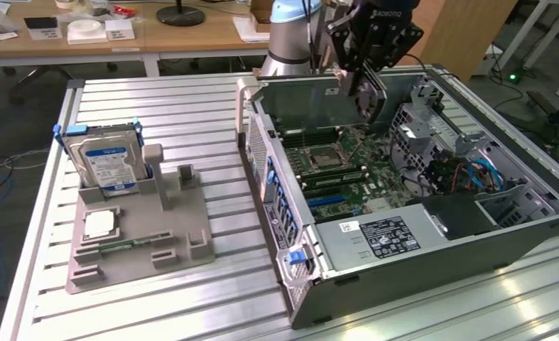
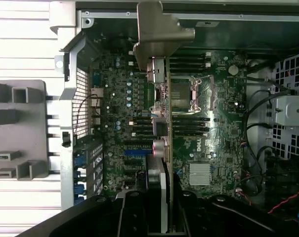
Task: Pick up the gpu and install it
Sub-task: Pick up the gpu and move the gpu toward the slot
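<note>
– Black and blocky, the gripper [image 2: 159,210]: are its fingers [image 2: 132,212] clamped on anything?

– Yes, they are clenched on the gpu [image 2: 160,123]. The card stands on edge between them, a thin green board with a dark face. Its bent silver metal bracket [image 2: 161,29] is at the end farthest from the fingertips.

– And seen from outside?

– In the exterior view the gripper [image 1: 363,84] hangs over the open grey steel case [image 1: 449,259]. The gpu [image 1: 368,103] juts straight down below the fingers as a flat dark slab, held upright. It is over the motherboard [image 1: 350,177] and looks clear of it.

– What lies beneath the fingertips?

– Green board, crowded with small parts. A square, metal-framed socket [image 2: 186,94] sits just to one side of the card, with long black memory slots beside it. A ribbed silver heatsink [image 2: 201,173] is on that same side. A narrow blue slot [image 2: 139,152] lies on the other side.

– Anything away from the fingers?

– Well apart from them, towards the exterior view's left, a grey moulded tray [image 1: 175,213] rests on the ribbed aluminium table [image 1: 165,106]. A thick silver drive [image 1: 109,160] with a blue-white label stands upright in the tray's holder. A square chip [image 1: 101,224] and a narrow green memory stick [image 1: 128,246] lie flat in its recesses.
</note>
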Motion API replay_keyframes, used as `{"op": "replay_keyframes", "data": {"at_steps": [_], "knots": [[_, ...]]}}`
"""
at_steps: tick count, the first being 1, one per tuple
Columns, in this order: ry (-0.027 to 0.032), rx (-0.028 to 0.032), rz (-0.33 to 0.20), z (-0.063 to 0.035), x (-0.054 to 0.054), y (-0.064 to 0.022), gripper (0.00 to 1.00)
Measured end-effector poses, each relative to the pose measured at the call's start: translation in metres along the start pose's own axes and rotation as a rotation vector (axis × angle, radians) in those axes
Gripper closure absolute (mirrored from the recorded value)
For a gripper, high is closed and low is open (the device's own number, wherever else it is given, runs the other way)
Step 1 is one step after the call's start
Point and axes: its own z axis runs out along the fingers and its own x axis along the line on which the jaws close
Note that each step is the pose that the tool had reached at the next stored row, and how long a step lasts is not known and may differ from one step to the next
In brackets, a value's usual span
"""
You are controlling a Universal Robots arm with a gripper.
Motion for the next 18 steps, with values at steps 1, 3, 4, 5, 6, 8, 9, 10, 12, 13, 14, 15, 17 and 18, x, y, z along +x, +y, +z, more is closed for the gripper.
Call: {"op": "replay_keyframes", "data": {"at_steps": [1, 3, 4, 5, 6, 8, 9, 10, 12, 13, 14, 15, 17, 18], "knots": [[-0.0001, 0.0000, 0.000, 0.0000, -0.002, 0.0000, 0.72], [0.0000, 0.0000, 0.000, 0.0001, -0.006, 0.0001, 0.72], [0.0001, 0.0000, 0.000, 0.0001, -0.008, 0.0001, 0.72], [0.0002, 0.0000, 0.000, 0.0001, -0.010, 0.0002, 0.72], [0.0003, 0.0000, 0.000, 0.0001, -0.012, 0.0002, 0.72], [0.0002, -0.0001, 0.000, 0.0002, -0.016, 0.0003, 0.72], [0.0002, 0.0000, 0.000, 0.0002, -0.017, 0.0004, 0.72], [0.0002, 0.0000, 0.000, 0.0002, -0.019, 0.0004, 0.72], [0.0002, 0.0000, 0.000, 0.0003, -0.022, 0.0005, 0.72], [0.0002, -0.0001, 0.001, 0.0004, -0.024, 0.0006, 0.72], [0.0002, -0.0001, 0.001, 0.0004, -0.026, 0.0006, 0.72], [0.0002, -0.0001, 0.001, 0.0005, -0.028, 0.0007, 0.72], [0.0002, -0.0001, 0.001, 0.0006, -0.032, 0.0008, 0.72], [0.0001, -0.0002, 0.001, 0.0007, -0.034, 0.0008, 0.72]]}}
